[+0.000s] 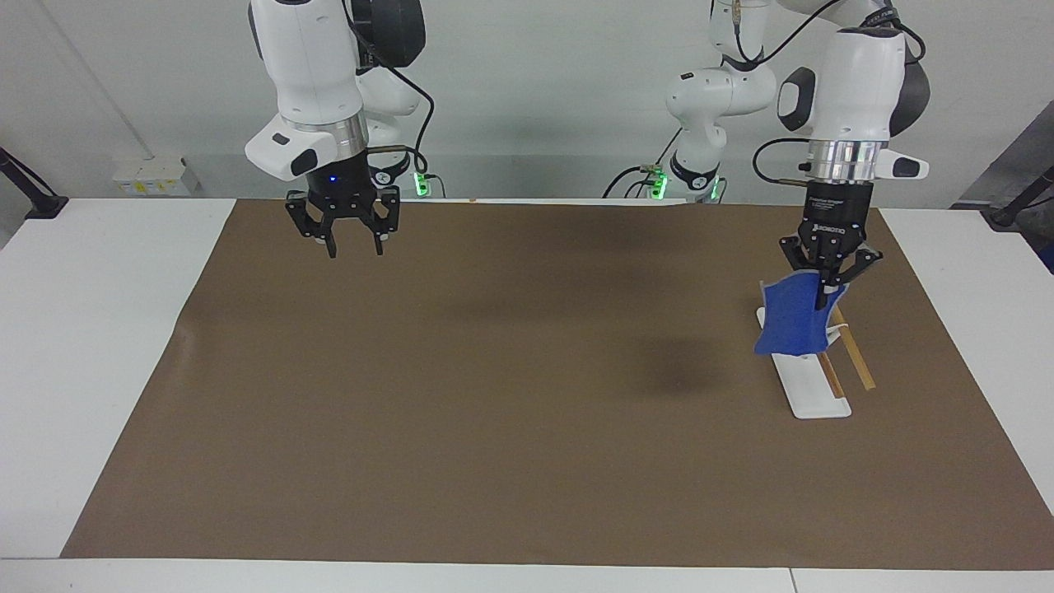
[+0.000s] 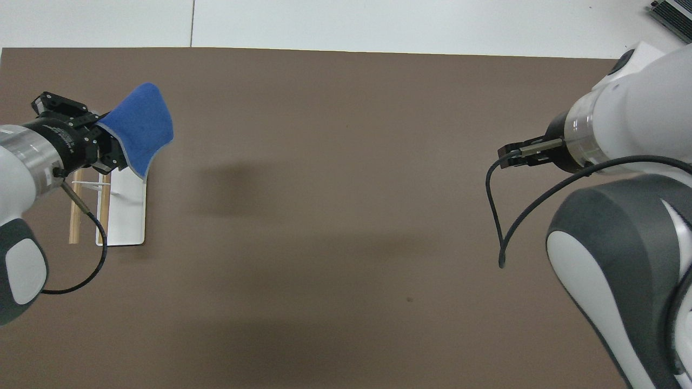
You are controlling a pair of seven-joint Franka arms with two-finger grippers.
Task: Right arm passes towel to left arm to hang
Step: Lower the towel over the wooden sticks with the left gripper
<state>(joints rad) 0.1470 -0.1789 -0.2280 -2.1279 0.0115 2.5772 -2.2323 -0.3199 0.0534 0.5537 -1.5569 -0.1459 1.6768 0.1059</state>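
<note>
The towel [image 1: 792, 319] hangs in the air from the left gripper [image 1: 826, 284], whose fingers are pinched together on its upper edge, and the cloth drapes down near the end of the rack [image 1: 811, 387] that lies farther from the robots. The rack, a white base plate carrying two wooden rods [image 1: 852, 356], lies on the brown mat [image 1: 510, 395] toward the left arm's end of the table. The right gripper [image 1: 352, 239] hovers over the mat, toward the right arm's end, its fingers spread and holding nothing.

Blue towel [image 1: 790, 319] dangling over rack [image 1: 811, 387]
</note>
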